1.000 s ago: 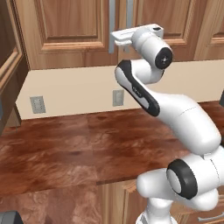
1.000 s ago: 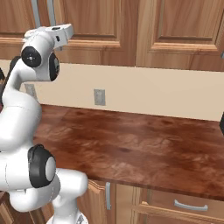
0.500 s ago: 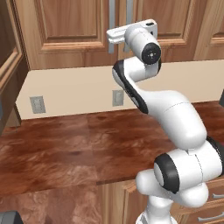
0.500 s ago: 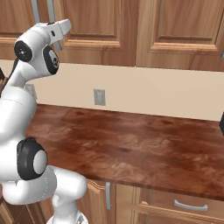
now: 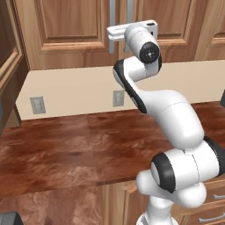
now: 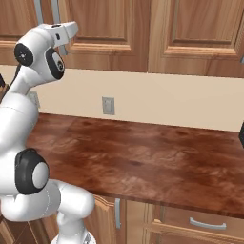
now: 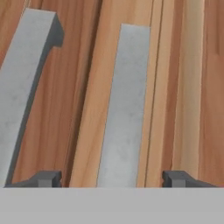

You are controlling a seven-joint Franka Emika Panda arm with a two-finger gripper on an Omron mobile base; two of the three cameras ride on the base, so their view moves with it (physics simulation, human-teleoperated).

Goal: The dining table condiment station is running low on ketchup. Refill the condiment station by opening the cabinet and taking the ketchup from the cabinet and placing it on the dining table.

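Arm [image 5: 171, 114] reared up from base, elbow bent over counter [image 5: 52, 154], forearm climbing steeply toward cabinet [image 5: 66, 30], wrist turned level so hand meets door front head-on. Hand pressed close to lower ends of two grey handles [image 5: 119, 11] at seam between the cabinet's doors, both doors closed. In right base view, same pose from other side: upper arm rising along left edge, hand [image 6: 59, 33] pointing at the cabinet [image 6: 109, 28] just beside the handles [image 6: 46, 9]. In hand view, gripper [image 7: 112, 178] spread wide, fingertips [image 7: 46, 178] apart at bottom edge, one handle [image 7: 126, 105] running up between them and touching neither, second handle [image 7: 26, 83] off to left of it, outside left tip. Door seam just left of centred handle, still inside jaw span. Outlet [image 5: 117, 98] on backsplash below the cabinet, a second outlet [image 5: 37, 104] further left, drawer fronts [image 6: 200, 224] under the counter [image 6: 143, 157].
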